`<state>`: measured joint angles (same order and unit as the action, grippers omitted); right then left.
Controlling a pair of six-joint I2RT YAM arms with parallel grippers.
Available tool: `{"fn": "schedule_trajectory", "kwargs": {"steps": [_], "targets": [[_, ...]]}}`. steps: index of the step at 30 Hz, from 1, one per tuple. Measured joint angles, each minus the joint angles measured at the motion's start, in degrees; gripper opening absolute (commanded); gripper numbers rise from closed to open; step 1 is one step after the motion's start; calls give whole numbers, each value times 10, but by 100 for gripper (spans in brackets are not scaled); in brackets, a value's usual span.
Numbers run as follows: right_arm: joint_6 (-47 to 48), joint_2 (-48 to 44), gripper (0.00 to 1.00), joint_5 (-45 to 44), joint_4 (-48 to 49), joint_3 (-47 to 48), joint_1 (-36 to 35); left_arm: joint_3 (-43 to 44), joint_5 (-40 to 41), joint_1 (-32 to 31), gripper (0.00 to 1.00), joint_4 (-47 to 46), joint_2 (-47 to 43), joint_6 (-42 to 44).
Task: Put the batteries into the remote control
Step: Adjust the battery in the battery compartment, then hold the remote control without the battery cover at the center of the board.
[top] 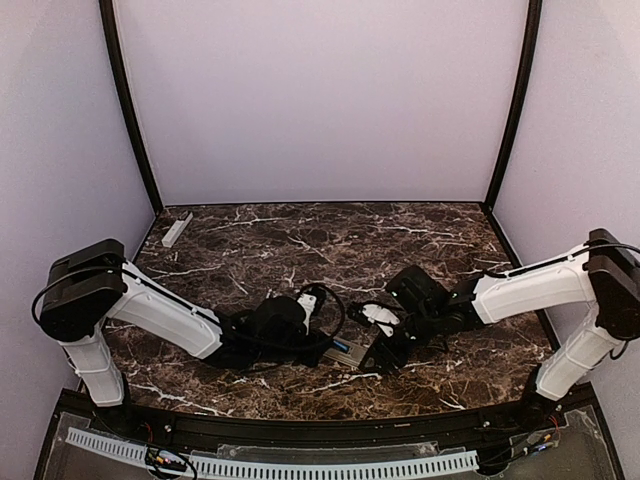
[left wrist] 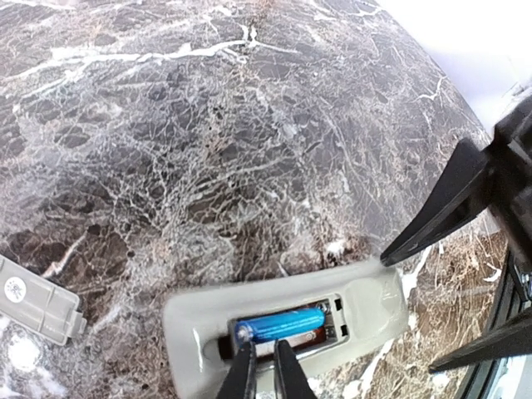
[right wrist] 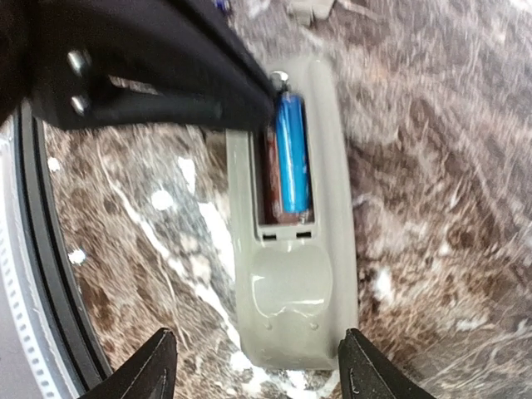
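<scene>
Blue and cylindrical, 1 battery point(left wrist: 278, 326) lies in the open compartment of the pale remote control point(left wrist: 374, 291), which rests back-up on the marble table point(left wrist: 208, 150). Left gripper point(left wrist: 259, 370): nearly closed, holding nothing, tips beside the battery. Right gripper point(right wrist: 258, 374): spread wide, straddling the remote's end.

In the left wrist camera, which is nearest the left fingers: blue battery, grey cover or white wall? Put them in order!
1. Blue battery: in the remote, right at the left fingers.
2. Grey cover: on the table, off to the left.
3. White wall: far off, top right.
</scene>
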<state>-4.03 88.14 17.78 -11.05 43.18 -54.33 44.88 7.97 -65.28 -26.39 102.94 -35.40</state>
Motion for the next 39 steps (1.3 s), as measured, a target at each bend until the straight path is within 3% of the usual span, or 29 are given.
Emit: {"fn": "schedule_trajectory", "kwargs": {"steps": [14, 25, 39], "targets": [[3, 19, 68, -43, 49, -17, -5, -2, 24, -1, 25, 21, -38, 9], [-10, 30, 67, -87, 58, -17, -33, -2, 17, 11, 26, 29, -38, 11], [-20, 36, 59, -120, 102, -33, -57, 12, -26, 17, 19, 12, -24, 47]]}}
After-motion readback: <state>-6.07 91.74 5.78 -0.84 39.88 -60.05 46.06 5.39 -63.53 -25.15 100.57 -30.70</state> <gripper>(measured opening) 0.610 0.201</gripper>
